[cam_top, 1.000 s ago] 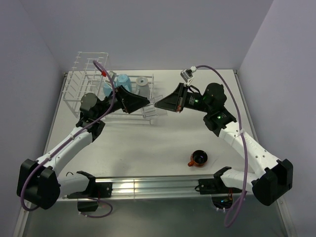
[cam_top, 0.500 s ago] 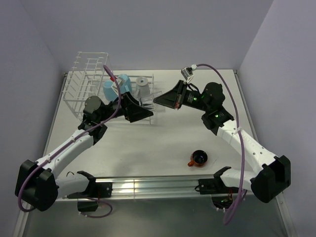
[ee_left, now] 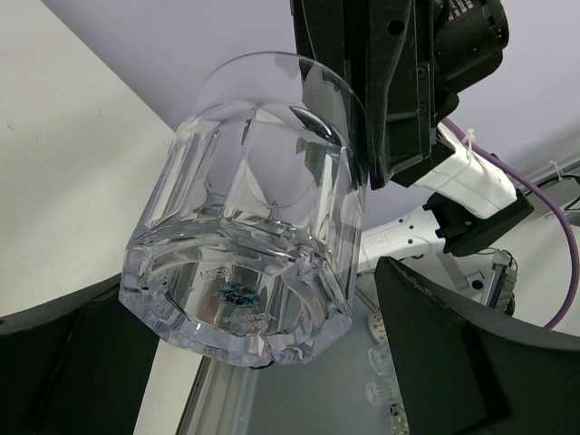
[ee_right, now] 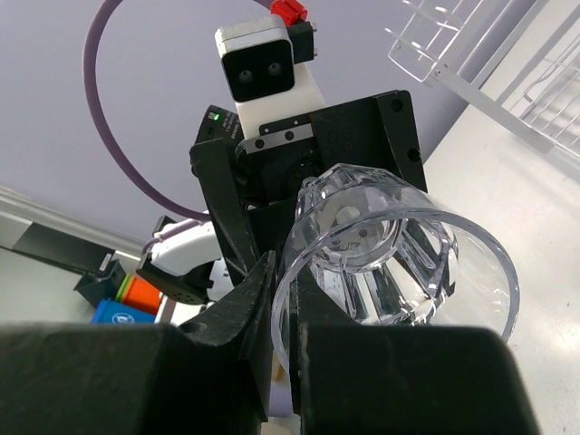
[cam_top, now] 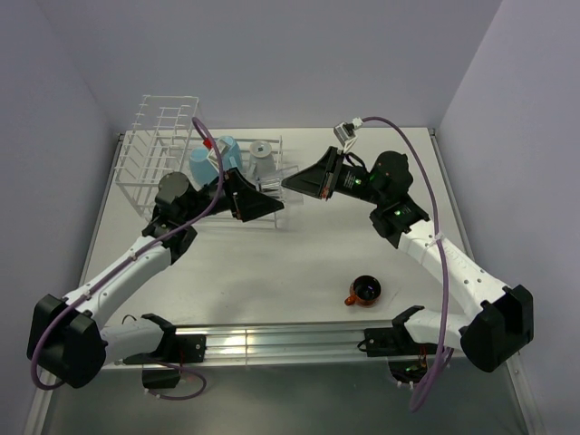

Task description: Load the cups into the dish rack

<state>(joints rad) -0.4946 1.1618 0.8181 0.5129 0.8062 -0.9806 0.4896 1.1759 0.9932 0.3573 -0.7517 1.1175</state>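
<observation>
Glass tumbler (ee_left: 249, 208), rim pinched by the right claw (ee_right: 283, 281), has shifted slightly; left claw (ee_left: 240, 285) stays spread.

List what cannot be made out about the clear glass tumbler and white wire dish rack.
- Top view: clear glass tumbler barely shows, see-through and crowded by the left gripper and right gripper.
- Right wrist view: white wire dish rack cut off by the frame edge.
- Top view: one light blue mug partly behind the left arm.
</observation>
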